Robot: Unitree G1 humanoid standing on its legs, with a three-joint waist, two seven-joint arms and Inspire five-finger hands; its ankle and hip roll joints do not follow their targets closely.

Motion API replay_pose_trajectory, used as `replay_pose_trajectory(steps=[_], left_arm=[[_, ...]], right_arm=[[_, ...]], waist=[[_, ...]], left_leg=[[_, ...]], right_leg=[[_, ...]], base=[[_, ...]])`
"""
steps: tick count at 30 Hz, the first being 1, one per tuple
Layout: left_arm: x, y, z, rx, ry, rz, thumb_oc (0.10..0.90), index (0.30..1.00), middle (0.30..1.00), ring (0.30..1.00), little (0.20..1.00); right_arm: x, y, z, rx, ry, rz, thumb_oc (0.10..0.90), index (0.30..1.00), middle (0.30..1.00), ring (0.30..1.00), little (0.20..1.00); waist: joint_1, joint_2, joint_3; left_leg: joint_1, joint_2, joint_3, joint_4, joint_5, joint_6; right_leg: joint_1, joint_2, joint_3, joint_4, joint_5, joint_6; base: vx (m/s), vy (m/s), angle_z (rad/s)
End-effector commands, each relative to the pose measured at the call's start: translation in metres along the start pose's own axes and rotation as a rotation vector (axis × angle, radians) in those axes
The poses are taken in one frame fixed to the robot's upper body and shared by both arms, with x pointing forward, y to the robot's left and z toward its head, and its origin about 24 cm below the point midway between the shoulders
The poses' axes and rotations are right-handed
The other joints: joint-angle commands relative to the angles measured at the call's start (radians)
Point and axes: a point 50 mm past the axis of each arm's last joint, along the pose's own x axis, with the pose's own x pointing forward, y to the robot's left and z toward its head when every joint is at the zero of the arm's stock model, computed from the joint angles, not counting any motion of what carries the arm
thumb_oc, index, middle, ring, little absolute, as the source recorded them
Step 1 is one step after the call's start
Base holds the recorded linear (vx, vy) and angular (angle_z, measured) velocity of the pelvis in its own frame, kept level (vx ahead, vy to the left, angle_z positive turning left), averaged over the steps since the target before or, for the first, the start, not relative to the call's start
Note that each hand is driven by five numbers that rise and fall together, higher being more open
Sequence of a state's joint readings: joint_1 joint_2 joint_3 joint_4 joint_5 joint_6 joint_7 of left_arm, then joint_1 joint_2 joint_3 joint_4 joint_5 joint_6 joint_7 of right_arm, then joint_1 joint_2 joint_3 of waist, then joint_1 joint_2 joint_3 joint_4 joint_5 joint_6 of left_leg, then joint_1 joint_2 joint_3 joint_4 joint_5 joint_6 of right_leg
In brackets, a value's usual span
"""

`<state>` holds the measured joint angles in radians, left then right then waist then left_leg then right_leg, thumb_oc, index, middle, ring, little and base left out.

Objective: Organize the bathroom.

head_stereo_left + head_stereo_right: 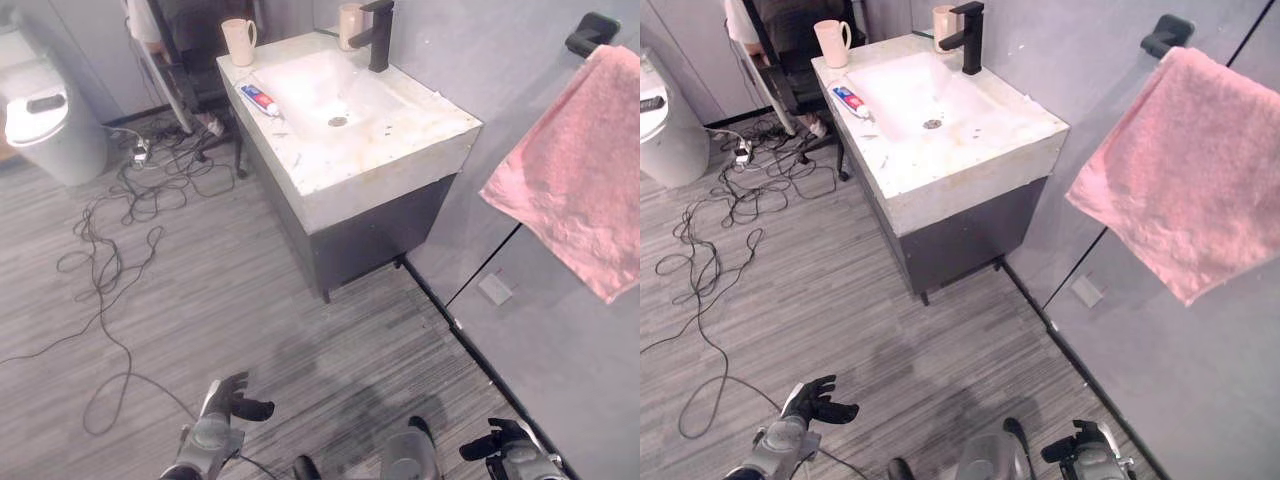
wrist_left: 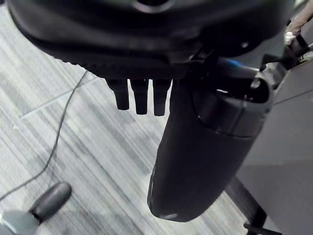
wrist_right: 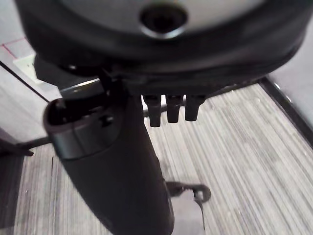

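Observation:
A white-topped vanity (image 1: 400, 140) stands against the grey wall, with a basin (image 1: 310, 85) and a black tap (image 1: 378, 35). A toothpaste tube (image 1: 259, 99) lies on the counter left of the basin. One beige cup (image 1: 238, 41) stands at the far left corner, and another cup (image 1: 350, 25) is behind the tap. A pink towel (image 1: 580, 180) hangs crooked from a black rail (image 1: 590, 32) on the right wall. My left hand (image 1: 228, 402) hangs low over the floor, open and holding nothing. My right hand (image 1: 505, 442) is low at the right, also open and holding nothing.
A white lidded toilet or bin (image 1: 45, 120) stands at the far left. Loose cables (image 1: 110, 260) and a power strip (image 1: 141, 152) sprawl over the grey plank floor. A black chair (image 1: 195, 50) sits behind the vanity. A wall outlet (image 1: 495, 289) is below the towel.

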<state>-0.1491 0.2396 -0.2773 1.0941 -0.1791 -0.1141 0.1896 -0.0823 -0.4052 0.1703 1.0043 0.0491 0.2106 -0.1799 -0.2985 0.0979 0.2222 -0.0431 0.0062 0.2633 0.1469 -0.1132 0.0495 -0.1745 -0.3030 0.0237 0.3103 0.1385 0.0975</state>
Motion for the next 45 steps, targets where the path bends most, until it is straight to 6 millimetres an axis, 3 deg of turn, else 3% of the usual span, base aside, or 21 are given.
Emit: replay_pose_trajectory(steps=[1,5,7,10,12,14,16,19,21,22,23,24,29,33,35,36,37,38,39,42,45], left_arm=[[-0.002,0.034,-0.005,-0.012,-0.007,0.098,0.800,0.900,0.900,0.900,0.900],[-0.003,0.026,-0.006,0.136,-0.019,0.024,0.800,0.900,0.900,0.900,0.900],[-0.003,0.024,-0.004,0.127,-0.004,0.046,0.800,0.900,0.900,0.900,0.900],[-0.002,0.020,-0.001,0.127,-0.014,0.071,0.800,0.900,0.900,0.900,0.900],[-0.002,0.020,-0.001,0.107,-0.036,0.066,0.800,0.900,0.900,0.900,0.900],[-0.002,0.021,0.001,0.122,-0.054,0.056,0.800,0.900,0.900,0.900,0.900],[-0.004,0.024,0.000,0.138,-0.086,0.047,0.800,0.900,0.900,0.900,0.900],[-0.006,0.021,-0.007,0.145,-0.099,0.025,0.800,0.900,0.900,0.900,0.900],[-0.007,0.018,-0.011,0.135,-0.082,0.007,0.800,0.900,0.900,0.900,0.900],[-0.007,0.018,-0.011,0.135,-0.082,0.007,0.800,0.900,0.900,0.900,0.900],[-0.009,0.015,-0.017,0.146,-0.060,-0.012,0.800,0.900,0.900,0.900,0.900],[-0.010,0.014,-0.022,0.159,-0.039,-0.020,0.800,0.900,0.900,0.900,0.900],[-0.017,0.013,-0.045,0.143,0.044,-0.011,0.800,0.900,0.900,0.900,0.900],[-0.016,0.018,-0.047,0.068,0.075,0.028,0.800,0.900,0.900,0.900,0.900],[-0.013,0.020,-0.044,0.005,0.111,0.048,0.800,0.900,0.900,0.900,0.900],[-0.012,0.022,-0.043,0.012,0.124,0.051,0.800,0.900,0.900,0.900,0.900],[-0.012,0.023,-0.043,0.012,0.122,0.053,0.800,0.900,0.900,0.900,0.900],[-0.011,0.028,-0.041,0.038,0.123,0.049,0.800,0.900,0.900,0.900,0.900],[-0.011,0.030,-0.039,0.035,0.123,0.054,0.800,0.900,0.900,0.900,0.900],[-0.005,0.034,-0.025,0.010,0.100,0.047,0.800,0.900,0.900,0.900,0.900],[-0.001,0.025,-0.012,0.006,0.079,0.039,0.800,0.900,0.900,0.900,0.900]], right_arm=[[0.002,-0.020,0.002,-0.068,-0.031,-0.062,0.800,0.900,0.900,0.900,0.900],[-0.001,-0.009,-0.003,0.050,0.021,-0.075,0.800,0.900,0.900,0.900,0.900],[-0.001,-0.005,0.000,0.033,0.004,-0.057,0.800,0.900,0.900,0.900,0.900],[-0.002,0.000,0.000,0.061,0.009,-0.036,0.800,0.900,0.900,0.900,0.900],[-0.002,0.004,0.001,0.068,0.010,-0.033,0.800,0.900,0.900,0.900,0.900],[-0.003,0.004,0.003,0.097,0.000,-0.029,0.800,0.900,0.900,0.900,0.900],[-0.002,0.005,0.009,0.132,-0.024,-0.016,0.800,0.900,0.900,0.900,0.900],[-0.002,0.009,0.015,0.114,-0.037,-0.020,0.800,0.900,0.900,0.900,0.900],[-0.003,0.011,0.013,0.077,-0.021,-0.029,0.800,0.900,0.900,0.900,0.900],[-0.003,0.011,0.013,0.077,-0.021,-0.029,0.800,0.900,0.900,0.900,0.900],[-0.004,0.014,0.008,0.059,0.013,-0.037,0.800,0.900,0.900,0.900,0.900],[-0.005,0.016,0.005,0.060,0.035,-0.041,0.800,0.900,0.900,0.900,0.900],[-0.005,0.019,0.003,0.004,0.054,-0.046,0.800,0.900,0.900,0.900,0.900],[-0.002,0.008,0.008,-0.062,0.013,-0.044,0.800,0.900,0.900,0.900,0.900],[-0.001,0.000,0.012,-0.120,-0.028,-0.031,0.800,0.900,0.900,0.900,0.900],[-0.001,-0.005,0.012,-0.139,-0.049,-0.022,0.800,0.900,0.900,0.900,0.900],[-0.001,-0.005,0.012,-0.139,-0.050,-0.021,0.800,0.900,0.900,0.900,0.900],[-0.001,-0.013,0.010,-0.139,-0.060,-0.012,0.800,0.900,0.900,0.900,0.900],[-0.001,-0.015,0.010,-0.140,-0.057,-0.010,0.800,0.900,0.900,0.900,0.900],[0.001,-0.019,0.008,-0.104,-0.025,-0.017,0.800,0.900,0.900,0.900,0.900],[0.002,-0.020,0.001,-0.071,0.004,-0.020,0.800,0.900,0.900,0.900,0.900]], waist=[[0.005,-0.027,-0.038],[0.006,-0.074,-0.086],[0.015,-0.075,-0.106],[0.007,-0.056,-0.126],[0.009,-0.050,-0.121],[0.011,-0.055,-0.103],[0.023,-0.059,-0.083],[0.028,-0.052,-0.083],[0.032,-0.033,-0.097],[0.032,-0.033,-0.096],[0.040,-0.018,-0.100],[0.047,-0.015,-0.103],[0.075,0.007,-0.111],[0.080,0.012,-0.106],[0.066,0.015,-0.090],[0.060,0.021,-0.074],[0.063,0.023,-0.076],[0.047,0.026,-0.037],[0.043,0.026,-0.026],[0.013,0.011,0.014],[-0.013,-0.018,0.019]], left_leg=[[-0.059,0.017,-0.035,0.039,0.019,-0.026],[-0.048,-0.044,-0.057,-0.028,0.076,-0.038],[-0.056,-0.054,-0.048,-0.074,0.105,-0.046],[-0.047,-0.080,-0.060,-0.060,0.083,-0.025],[-0.109,-0.082,-0.079,0.097,0.071,-0.044],[-0.215,-0.059,-0.103,0.254,0.107,-0.057],[-0.229,-0.038,-0.145,0.225,0.117,-0.062],[-0.133,0.011,-0.198,0.043,0.109,-0.049],[-0.102,0.082,-0.236,-0.051,0.166,-0.081],[-0.101,0.082,-0.236,-0.053,0.167,-0.081],[-0.102,0.144,-0.273,-0.074,0.238,-0.121],[-0.101,0.164,-0.293,-0.080,0.254,-0.131],[-0.080,0.182,-0.253,-0.124,0.239,-0.140],[-0.125,0.154,-0.186,-0.049,0.179,-0.127],[-0.169,0.107,-0.142,0.034,0.111,-0.099],[-0.171,0.094,-0.131,0.042,0.085,-0.086],[-0.174,0.094,-0.127,0.042,0.084,-0.085],[-0.153,0.069,-0.108,0.040,0.049,-0.060],[-0.149,0.064,-0.106,0.038,0.042,-0.055],[-0.124,0.004,-0.082,0.015,0.039,-0.040],[-0.115,-0.078,-0.029,-0.003,0.022,-0.026]], right_leg=[[-0.024,0.057,0.016,-0.136,0.000,0.088],[0.034,0.209,-0.102,-0.235,-0.022,0.080],[0.032,0.272,-0.169,-0.196,-0.078,0.058],[0.027,0.304,-0.150,-0.119,-0.145,0.034],[0.014,0.298,-0.157,-0.065,-0.167,0.011],[0.033,0.290,-0.152,-0.071,-0.167,-0.011],[0.069,0.290,-0.163,-0.087,-0.168,-0.021],[0.080,0.271,-0.149,-0.146,-0.149,-0.013],[0.075,0.254,-0.139,-0.190,-0.133,-0.004],[0.076,0.254,-0.139,-0.191,-0.132,-0.004],[0.091,0.242,-0.133,-0.225,-0.133,0.006],[0.101,0.232,-0.135,-0.236,-0.134,0.014],[0.096,0.176,-0.190,-0.170,-0.197,0.040],[0.054,0.130,-0.159,-0.097,-0.233,0.055],[0.017,0.079,-0.084,-0.040,-0.212,0.068],[-0.028,0.048,-0.034,0.038,-0.146,0.059],[-0.037,0.047,-0.027,0.043,-0.137,0.058],[-0.154,0.031,0.026,0.177,-0.016,0.042],[-0.178,0.034,0.031,0.188,0.000,0.040],[-0.142,0.111,-0.007,-0.068,-0.032,0.051],[-0.141,0.181,-0.090,-0.272,0.032,0.093]], base=[[0.27,0.115,-0.34],[0.28,0.039,0.39],[0.18,0.036,0.69],[0.21,-0.085,-0.21],[0.13,-0.093,0.39],[0.10,-0.092,0.59],[0.14,-0.009,0.27],[0.21,0.145,-0.02],[0.32,0.211,-0.03],[0.44,0.183,-0.15],[0.47,0.150,-0.04],[0.61,0.202,0.01],[0.54,0.326,-0.16],[0.40,0.423,-0.85],[0.47,0.502,-0.66],[0.27,0.263,-0.53],[0.33,0.378,-0.72],[0.22,0.284,-0.60],[0.34,0.365,-0.59],[0.36,0.176,-0.35],[0.42,0.132,-0.36]])
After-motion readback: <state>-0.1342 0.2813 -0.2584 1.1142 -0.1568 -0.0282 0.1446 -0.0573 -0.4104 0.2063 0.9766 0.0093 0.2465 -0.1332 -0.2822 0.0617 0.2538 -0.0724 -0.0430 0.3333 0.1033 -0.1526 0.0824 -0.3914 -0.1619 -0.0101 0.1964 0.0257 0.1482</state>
